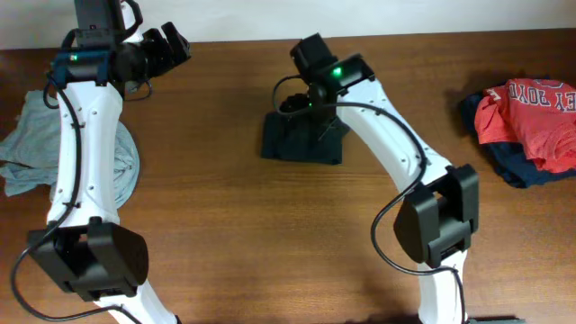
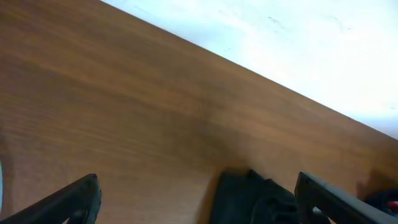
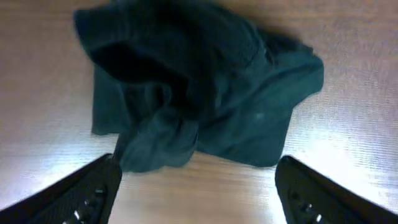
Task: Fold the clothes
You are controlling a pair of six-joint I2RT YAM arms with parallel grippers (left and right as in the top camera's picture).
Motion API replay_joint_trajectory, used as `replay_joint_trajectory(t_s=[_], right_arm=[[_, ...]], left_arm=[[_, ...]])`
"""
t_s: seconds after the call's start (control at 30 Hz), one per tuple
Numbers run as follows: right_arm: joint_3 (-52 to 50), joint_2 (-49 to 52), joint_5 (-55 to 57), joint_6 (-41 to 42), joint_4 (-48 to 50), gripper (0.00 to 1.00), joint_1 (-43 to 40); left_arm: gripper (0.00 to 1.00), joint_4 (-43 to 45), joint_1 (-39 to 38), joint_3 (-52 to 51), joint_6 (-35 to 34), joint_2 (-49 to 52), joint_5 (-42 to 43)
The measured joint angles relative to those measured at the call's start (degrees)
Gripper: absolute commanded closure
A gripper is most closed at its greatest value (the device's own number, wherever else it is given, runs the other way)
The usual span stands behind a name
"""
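Right gripper (image 3: 198, 167): hanging just above the shirt (image 3: 205, 93), jaws spread wide and gripping nothing. I'd say it is sitting there so it can come straight down on a loose fold.

Shirt's place: lying on the table (image 1: 207, 216) directly under and just ahead of the right gripper, well apart from the left gripper (image 2: 198, 182).

Left gripper: jaws also standing wide and empty, hovering over bare wood off to the side. To my eye it is keeping out of the way while the right arm is working.

Shirt's look: from above it is reading as a small, dark, roughly square bundle. Up close it is less tidy:
- Layers are stacking unevenly.
- The edge nearest the right gripper is bunching into a twisted roll.
- A shadowed pocket is gaping at the far side, where the top layer is lifting.

Fabric: soft and limp, slumping wherever nothing is pressing it flat, so that roll is likely needing a tug and a smoothing pass.

White mark: too small to pick out with any confidence.

Progress: as I judge it, the folding is mostly done and the squaring-up is remaining.

Other clothes:
- Grey shirt (image 1: 27, 148): lying crumpled out past the left arm.
- Red shirt (image 1: 531, 108): resting on a dark garment (image 1: 508, 164), far out on the right gripper's side.
- Both are sitting well apart from the shirt.
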Motion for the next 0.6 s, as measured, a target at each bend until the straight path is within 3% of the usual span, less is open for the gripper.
replay_joint_trajectory(t_s=[0.37,0.6], right_arm=[[-8.15,0.0,2.71,2.89,12.2,0.23,0.83],[-9.46,0.0,3.04,3.21,14.47,0.62,0.85]], left_arm=[[0.01,-0.15,0.0,0.0,0.46,0.0,-0.35],[0.01,-1.03,0.0,0.0,0.46,0.0,-0.37]])
